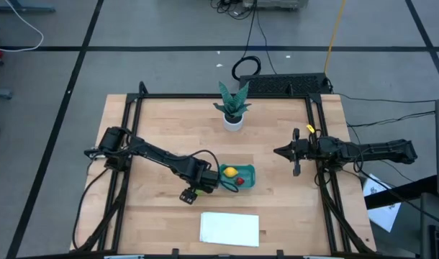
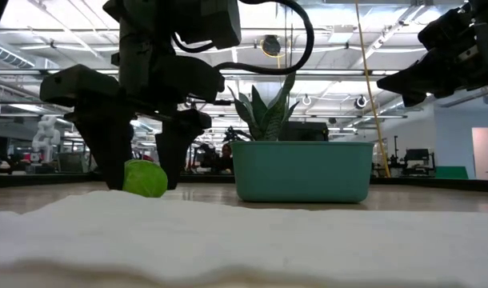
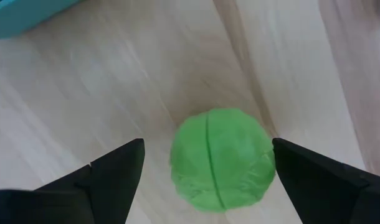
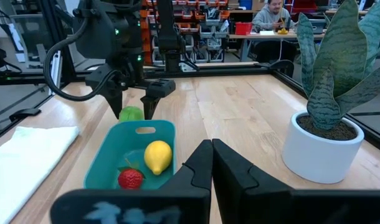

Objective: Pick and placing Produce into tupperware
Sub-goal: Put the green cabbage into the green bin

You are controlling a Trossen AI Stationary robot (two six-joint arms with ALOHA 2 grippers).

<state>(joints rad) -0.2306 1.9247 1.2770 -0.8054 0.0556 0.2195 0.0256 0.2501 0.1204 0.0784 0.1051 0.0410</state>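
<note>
Left end effector point(image 2: 140, 160) is down at the light wooden table point(image 1: 169, 129) w/ both fingers spread wide, straddling the small round lime green toy veg point(image 3: 222, 158). In the left wrist view there's a gap only on the left side of the veg, the right finger is right up at its edge, and nothing is gripped yet. The veg sits on the table just beside the short end of the small teal-blue rectangular plastic tub point(image 4: 109, 162), outside it.

Inside the tub: the yellow toy lemon point(image 4: 157, 155) and the smaller red toy strawberry point(image 4: 131, 178), side by side.

Right end effector point(image 1: 288, 152) hangs above the table's right side, well apart from the tub, fingers fully closed, holding nothing.

Also on the table: green potted plant in a white pot point(image 1: 232, 106) toward the back, and a flat white rectangular sheet point(image 1: 229, 228) near the front edge.
</note>
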